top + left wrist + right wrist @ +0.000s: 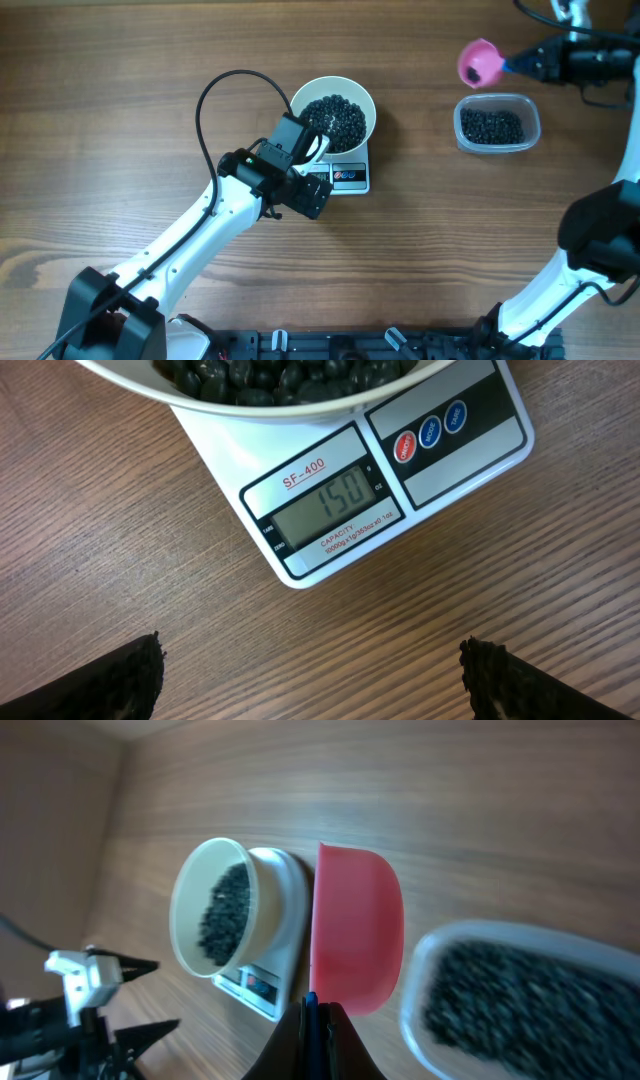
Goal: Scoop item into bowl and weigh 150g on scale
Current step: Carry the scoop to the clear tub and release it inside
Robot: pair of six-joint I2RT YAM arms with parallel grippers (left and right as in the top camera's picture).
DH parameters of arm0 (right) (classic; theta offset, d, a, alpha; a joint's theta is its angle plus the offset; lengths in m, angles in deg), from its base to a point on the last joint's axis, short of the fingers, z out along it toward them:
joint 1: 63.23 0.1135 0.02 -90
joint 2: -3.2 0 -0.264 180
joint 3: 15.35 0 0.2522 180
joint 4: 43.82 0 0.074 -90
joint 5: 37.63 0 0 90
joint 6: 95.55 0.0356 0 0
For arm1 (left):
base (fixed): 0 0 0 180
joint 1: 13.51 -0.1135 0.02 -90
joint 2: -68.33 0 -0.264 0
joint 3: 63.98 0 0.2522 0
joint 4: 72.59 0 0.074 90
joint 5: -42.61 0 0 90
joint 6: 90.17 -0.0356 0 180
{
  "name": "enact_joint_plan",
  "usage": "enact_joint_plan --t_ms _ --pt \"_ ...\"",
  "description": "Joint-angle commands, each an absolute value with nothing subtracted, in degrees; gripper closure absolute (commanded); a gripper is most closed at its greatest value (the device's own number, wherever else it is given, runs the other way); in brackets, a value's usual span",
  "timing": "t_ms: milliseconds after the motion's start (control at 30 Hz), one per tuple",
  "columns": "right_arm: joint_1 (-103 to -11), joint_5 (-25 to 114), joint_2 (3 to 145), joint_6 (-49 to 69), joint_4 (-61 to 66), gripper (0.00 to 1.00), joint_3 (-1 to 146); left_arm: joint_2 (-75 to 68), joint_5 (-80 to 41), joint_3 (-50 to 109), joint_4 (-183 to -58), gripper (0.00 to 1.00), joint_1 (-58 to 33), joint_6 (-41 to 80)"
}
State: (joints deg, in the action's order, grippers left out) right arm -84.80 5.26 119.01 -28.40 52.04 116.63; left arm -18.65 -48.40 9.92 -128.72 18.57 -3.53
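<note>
The item (pixel 336 120) — tiny round black beads, glossy, in a loose heap — lies in the bowl (pixel 372 110) just ahead of my left gripper (pixel 312 682). More of it fills the tub (pixel 497 124) near my right gripper (pixel 520 64).

The bowl is smooth, white and round, and it stands on the scale (pixel 450 470), a flat white rectangular slab with rounded corners. From my left wrist only the bowl's lower edge shows; the rest is cut off at the top of the view. The scale's grey display (pixel 325 510) faces my left fingers and reads 150. Beside it sit three small round buttons (pixel 430 432), one red and two blue.

My left jaws stand wide apart with nothing between them. Only two dark, rough-edged fingertips (pixel 120 680) poke in at the bottom corners, over the wood-grain table (pixel 120 540).

My right jaws are pressed together on the thin blue handle of the scoop (pixel 355 935), a pink plastic cup held out in front of them. Its hollow is turned away from my wrist camera, but from overhead I can see a few black beads in it. The tub is clear plastic, a rounded rectangle, blurred and cut off at the edge of that view.
</note>
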Motion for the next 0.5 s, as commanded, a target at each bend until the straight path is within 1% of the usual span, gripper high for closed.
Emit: enact_joint_plan --t_ms 0,167,200,367,467 --pt "-87.86 9.09 119.36 -28.07 52.41 0.96 112.13 -17.71 -48.10 9.65 -128.54 0.00 18.15 -4.21" --pt "-89.52 11.71 119.38 -28.01 49.07 0.96 101.88 -17.69 -48.10 9.65 -128.54 0.00 18.15 -4.21" --pt "-89.28 10.81 119.38 -27.81 45.77 0.96 98.31 -17.71 -48.10 9.65 -128.54 0.00 18.15 -4.21" --pt "-88.01 8.56 119.38 -27.79 38.97 0.96 90.84 -17.69 -48.10 9.65 -128.54 0.00 18.15 -4.21" --pt "-87.72 8.95 119.38 -24.53 32.74 0.96 87.10 -17.71 -48.10 9.65 -128.54 0.00 18.15 -4.21"
